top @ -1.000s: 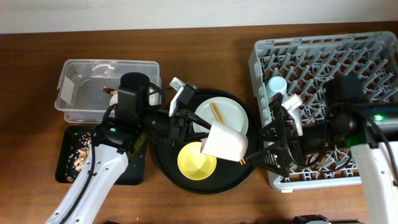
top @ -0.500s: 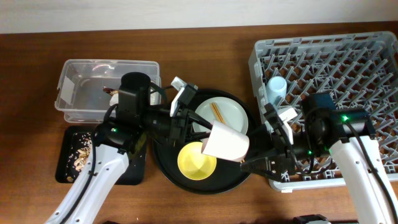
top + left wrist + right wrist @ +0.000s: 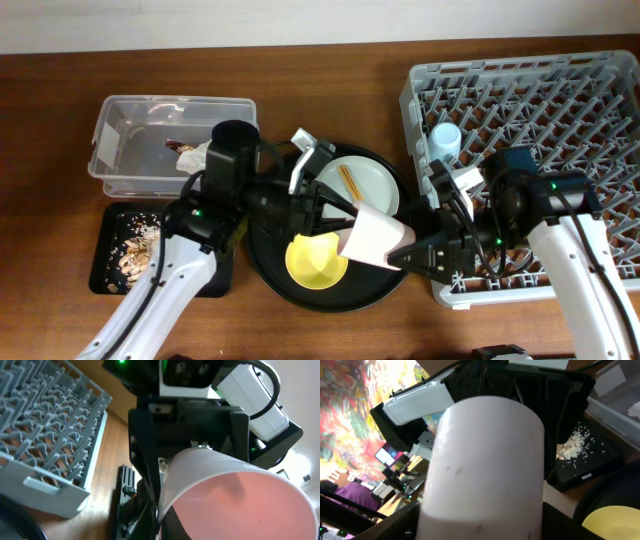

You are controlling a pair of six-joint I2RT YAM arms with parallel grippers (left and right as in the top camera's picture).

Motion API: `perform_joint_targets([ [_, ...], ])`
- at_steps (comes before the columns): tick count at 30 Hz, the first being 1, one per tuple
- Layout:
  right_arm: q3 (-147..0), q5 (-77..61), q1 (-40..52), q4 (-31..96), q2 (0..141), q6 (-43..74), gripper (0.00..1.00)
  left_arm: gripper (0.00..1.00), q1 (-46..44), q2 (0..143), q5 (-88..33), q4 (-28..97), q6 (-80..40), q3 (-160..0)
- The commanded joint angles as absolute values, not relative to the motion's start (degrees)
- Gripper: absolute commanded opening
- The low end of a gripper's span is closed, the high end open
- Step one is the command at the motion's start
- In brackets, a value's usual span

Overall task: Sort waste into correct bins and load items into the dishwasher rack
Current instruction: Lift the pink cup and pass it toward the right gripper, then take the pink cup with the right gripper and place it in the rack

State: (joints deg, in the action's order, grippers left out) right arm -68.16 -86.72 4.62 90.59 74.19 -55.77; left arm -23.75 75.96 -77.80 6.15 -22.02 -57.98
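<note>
Cup handover: left pincer (image 3: pixel 343 226) pinches pink cup (image 3: pixel 378 240) rim; right pincer (image 3: pixel 405 253) spread around its base. Next: close, carry to rack (image 3: pixel 600 90).

Under me runs a brown wooden counter (image 3: pixel 330 60), its streaked grain going from left to right. Along its far edge I see a pale, plain strip (image 3: pixel 200 20), wall or backing, I cannot tell which. Near the counter's middle a large round black tray (image 3: pixel 300 297) with a low raised rim lies flat on the wood. At the near edge a small dark shape (image 3: pixel 500 352) pokes in, too cut off to name. In my right wrist view, a wash of bright painted colour (image 3: pixel 350 395) fills the upper left. Below it glows a small screen (image 3: pixel 385 453), and lower still sits a blurred purple shape (image 3: pixel 350 494).
</note>
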Motion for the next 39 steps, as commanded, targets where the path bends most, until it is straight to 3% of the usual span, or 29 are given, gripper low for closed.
perform_joint_targets([
  [1, -68.0, -88.6, 6.4, 90.6, 74.6, -56.6, 0.63, 0.00, -24.0, 74.9, -76.0, 4.7, -21.1, -58.2],
  [7, -68.1, -88.3, 6.3, 89.6, 74.6, -56.6, 0.59, 0.00, -24.0, 74.9, -75.6, 7.1, -21.1, -58.2],
  [17, -68.6, -88.9, 3.1, 87.4, 74.6, -54.2, 0.56, 0.01, -24.0, 74.9, -69.8, 26.8, -11.7, -58.2],
  [27, -68.9, -88.9, -3.9, 86.1, 74.7, -51.5, 0.56, 0.01, -24.0, 74.9, -69.6, 27.3, -11.7, -58.2],
  [29, -69.0, -88.8, -3.9, 84.5, 74.6, -49.9, 0.56, 0.10, -24.0, 74.9, -68.9, 27.3, -11.7, -58.2],
  [34, -69.1, -83.2, -4.7, 75.2, 74.6, -35.4, 0.56, 0.48, -21.6, 74.9, -60.5, 27.1, -11.7, -58.2],
  [37, -70.8, -69.6, -5.6, 68.6, 74.6, -22.2, 0.55, 0.80, -17.9, 74.9, -56.7, 27.1, -11.7, -58.2],
  [39, -72.5, -58.4, -5.7, 65.5, 74.6, -14.5, 0.54, 0.92, -15.9, 74.9, -55.8, 27.2, -11.7, -58.2],
])
